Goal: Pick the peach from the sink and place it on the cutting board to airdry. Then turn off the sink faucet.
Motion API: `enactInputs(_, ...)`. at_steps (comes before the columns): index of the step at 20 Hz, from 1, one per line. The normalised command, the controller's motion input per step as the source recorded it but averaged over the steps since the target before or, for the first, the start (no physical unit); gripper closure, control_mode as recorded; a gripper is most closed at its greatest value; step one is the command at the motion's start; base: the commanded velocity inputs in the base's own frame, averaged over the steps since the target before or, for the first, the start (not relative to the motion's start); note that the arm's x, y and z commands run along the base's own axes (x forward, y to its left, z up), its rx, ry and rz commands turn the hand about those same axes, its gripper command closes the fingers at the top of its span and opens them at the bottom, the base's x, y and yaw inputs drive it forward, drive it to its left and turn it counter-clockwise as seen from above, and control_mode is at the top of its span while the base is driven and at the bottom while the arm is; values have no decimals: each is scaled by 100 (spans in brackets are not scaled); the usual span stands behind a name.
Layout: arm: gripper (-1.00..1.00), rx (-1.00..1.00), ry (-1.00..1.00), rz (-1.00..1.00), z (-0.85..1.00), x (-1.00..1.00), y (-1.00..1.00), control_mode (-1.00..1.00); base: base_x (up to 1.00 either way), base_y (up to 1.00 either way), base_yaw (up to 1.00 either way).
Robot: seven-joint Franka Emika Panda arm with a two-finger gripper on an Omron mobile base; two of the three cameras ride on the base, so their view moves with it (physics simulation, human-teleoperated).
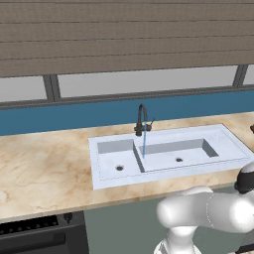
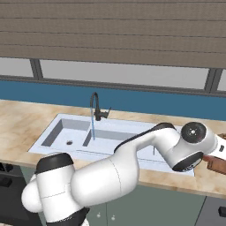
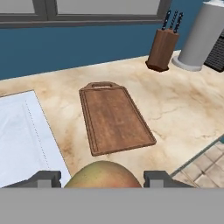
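Note:
The peach (image 3: 103, 176), orange-red with a greenish top, sits between my two fingertips at the bottom of the hand view; my gripper (image 3: 101, 180) is shut on it. It hangs above the counter just short of the brown cutting board (image 3: 114, 117), whose handle end points away from me. A corner of the board (image 2: 217, 164) shows past my arm. The white sink (image 1: 163, 176) lies to the left, and its rim (image 3: 22, 140) reaches into the hand view. The black sink faucet (image 1: 142, 119) stands behind the divider, with a thin blue stream of water (image 1: 144, 144) falling from it.
A wooden knife block (image 3: 162, 50) and a grey cylinder (image 3: 202, 37) stand at the back of the counter beyond the board. The counter's front edge (image 3: 197, 153) shows at the lower right of the hand view. A dark stove (image 1: 34, 233) sits at the far left.

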Motion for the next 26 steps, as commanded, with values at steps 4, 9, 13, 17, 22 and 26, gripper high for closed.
enactInputs(4,100,0,2,0,-35,9,-4,-100,0,0,0)
enactInputs(9,100,0,0,0,-23,5,-5,-100,0,0,0)
enactInputs(13,100,0,0,0,-3,9,-10,-100,0,0,0)
enactInputs(17,100,0,0,0,-3,14,-11,-100,0,0,0)
enactInputs(22,100,0,0,0,-11,12,-9,-100,0,0,0)
enactInputs(26,100,0,0,0,-16,7,-5,-100,0,0,0)
